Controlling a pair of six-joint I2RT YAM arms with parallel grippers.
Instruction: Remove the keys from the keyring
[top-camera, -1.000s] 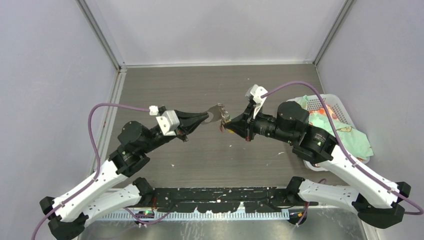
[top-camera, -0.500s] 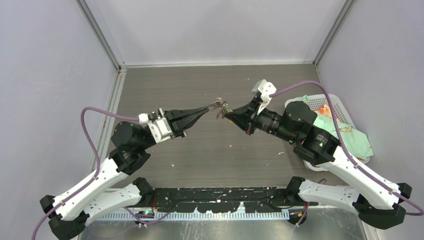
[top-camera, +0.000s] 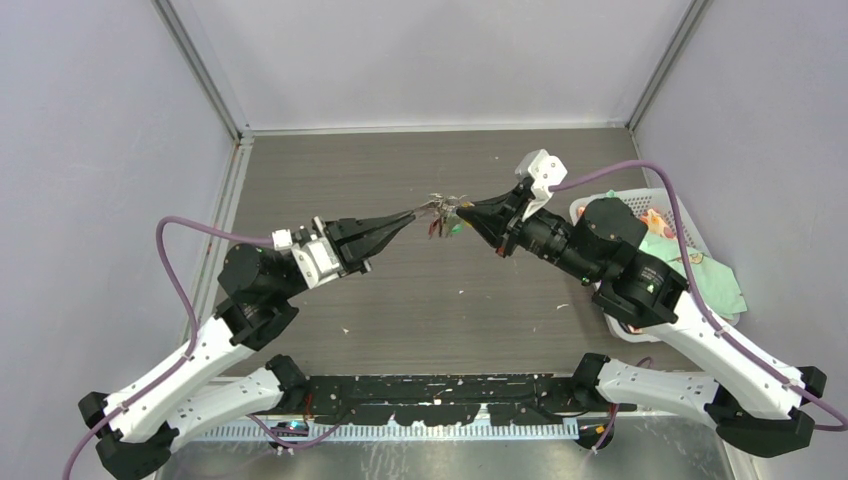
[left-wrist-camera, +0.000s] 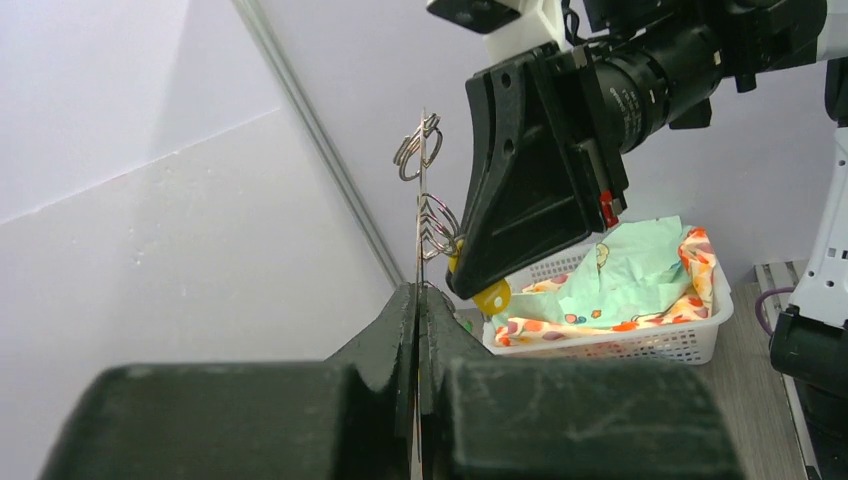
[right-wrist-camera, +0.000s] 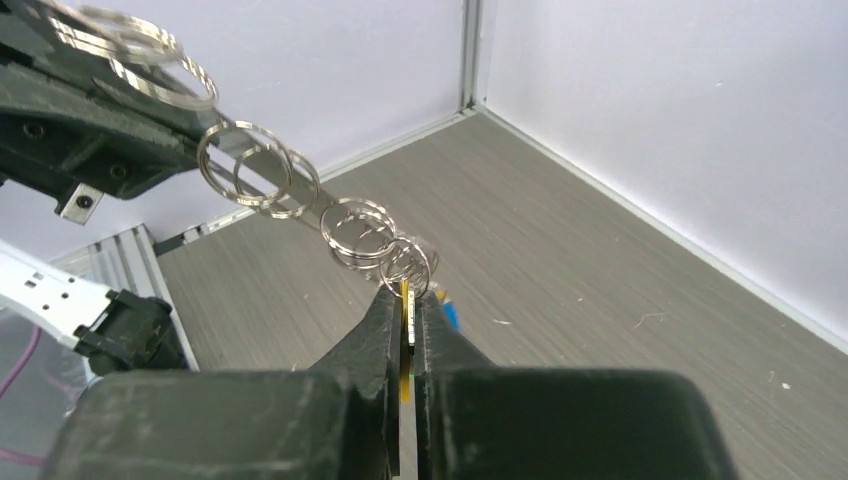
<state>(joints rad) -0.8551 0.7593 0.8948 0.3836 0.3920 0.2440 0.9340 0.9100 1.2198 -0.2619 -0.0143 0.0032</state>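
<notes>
– Where's the keyring (left-wrist-camera: 422, 225)?
– Midair, left of the basket (left-wrist-camera: 640, 345). The left gripper (left-wrist-camera: 418, 292) has its jaws shut tight on the plate's edge.
– And the right gripper (right-wrist-camera: 405, 297)?
– Jaws pinched on a yellow-headed key (right-wrist-camera: 405, 322) hanging from the keyring.

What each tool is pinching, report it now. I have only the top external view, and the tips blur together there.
Observer: In the left wrist view, the left tool is shut on the edge of the keyring, a thin plate standing up edge-on.
Operator: Now the right side.
Observer: In the right wrist view, the right tool is shut on a yellow key, pressed flat between its fingers.
Operator: Say whether that key is free.
Observer: It does not look free. A split ring at its top appears to tie it to the keyring.
</notes>
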